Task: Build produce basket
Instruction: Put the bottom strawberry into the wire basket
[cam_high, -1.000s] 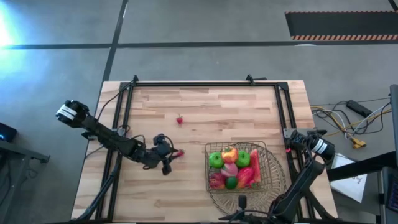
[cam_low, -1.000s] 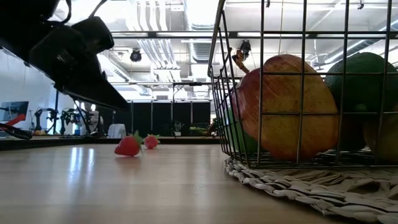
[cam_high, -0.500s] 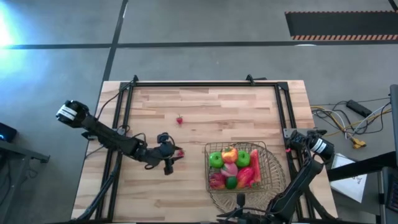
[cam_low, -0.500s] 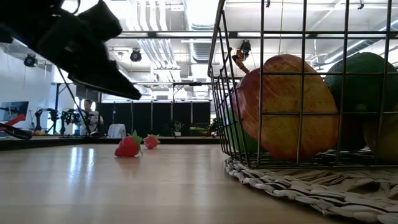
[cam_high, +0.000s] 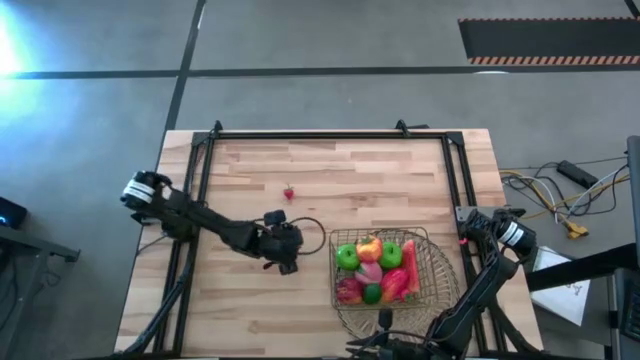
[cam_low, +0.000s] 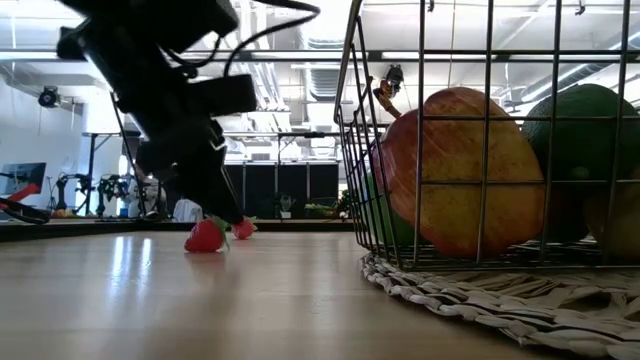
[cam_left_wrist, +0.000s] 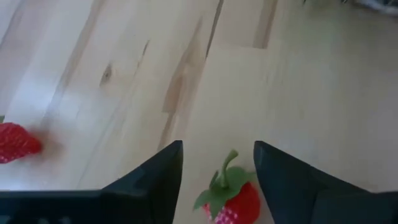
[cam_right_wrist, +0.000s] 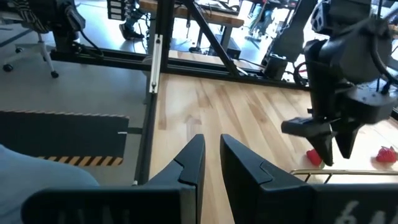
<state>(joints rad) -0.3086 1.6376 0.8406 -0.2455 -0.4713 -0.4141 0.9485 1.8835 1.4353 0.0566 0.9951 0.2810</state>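
A small red strawberry (cam_left_wrist: 231, 200) lies on the wooden table left of the basket. My left gripper (cam_left_wrist: 217, 171) is open and slants down over it, one finger on each side; whether a finger touches the berry I cannot tell. In the high view the gripper (cam_high: 288, 258) hides this berry. The low view shows the fingers (cam_low: 222, 205) coming down at the berry (cam_low: 205, 236). The copper wire basket (cam_high: 425, 262) holds green, red, pink and orange produce (cam_high: 372, 268). My right gripper (cam_high: 355, 346) waits shut at the table's front edge.
A second strawberry (cam_high: 288, 193) lies farther back on the table and also shows in the left wrist view (cam_left_wrist: 15, 142). The basket stands on a round woven straw mat (cam_low: 480, 290). A black frame (cam_high: 205, 160) runs along the table's edges. Bare wood lies left of the basket.
My left gripper has moved toward the table's right edge, toward the basket, and has tipped further downward. It now stands over the near strawberry that lay just to its right before. Both strawberries and the basket have stayed in place.
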